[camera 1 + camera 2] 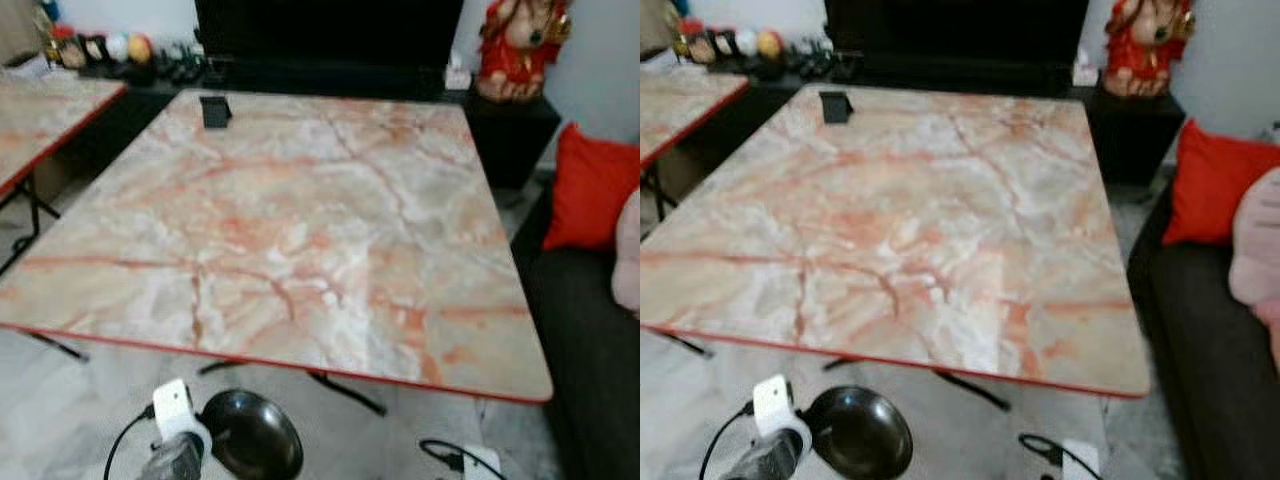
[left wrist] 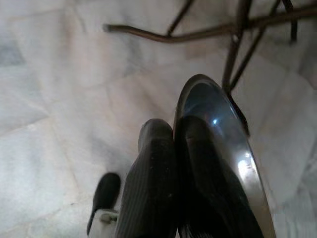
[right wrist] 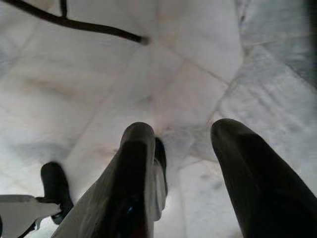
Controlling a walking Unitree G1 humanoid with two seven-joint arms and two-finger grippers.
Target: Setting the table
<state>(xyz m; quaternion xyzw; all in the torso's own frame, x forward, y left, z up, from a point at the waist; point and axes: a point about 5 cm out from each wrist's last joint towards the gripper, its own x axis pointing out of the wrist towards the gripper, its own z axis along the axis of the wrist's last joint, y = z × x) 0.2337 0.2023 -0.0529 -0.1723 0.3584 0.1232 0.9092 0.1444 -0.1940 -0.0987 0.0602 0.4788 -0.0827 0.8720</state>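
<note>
Pinching the rim of a dark metal bowl between its two fingers, the left gripper held it low, below the near red edge of the marble-patterned worktop and over the pale floor. The right gripper hung beside it with fingers apart, holding nothing. The thin edge-on grip looked the likely weak point: the bowl could swing or slip, or strike the worktop's edge on the way up. Farther off, a small black stand stood near the far edge.
</note>
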